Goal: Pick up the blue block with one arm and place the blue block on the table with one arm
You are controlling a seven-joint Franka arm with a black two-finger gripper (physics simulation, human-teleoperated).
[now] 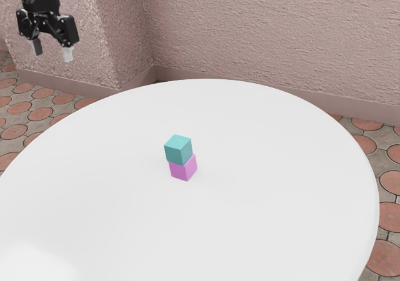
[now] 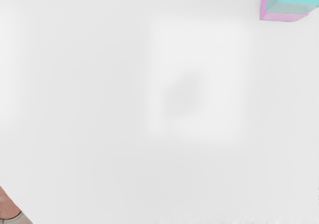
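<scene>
Locate the blue block point(image 1: 179, 150) directly on top of the pink block point(image 1: 184, 170), with the latter resting on the counter point(image 1: 250, 225). Look well apart from both blocks, at the exterior view's upper left, for the claw point(image 1: 52, 55): open, fingers spread, nothing between. Rate progress as approach stage only: no grasp, no lift, no placement. To complete, move over the blue block, lower, straddle the upper block alone, close, lift clear, set down on bare counter, release. Avoid descending too far, at risk of catching the pink block.
</scene>
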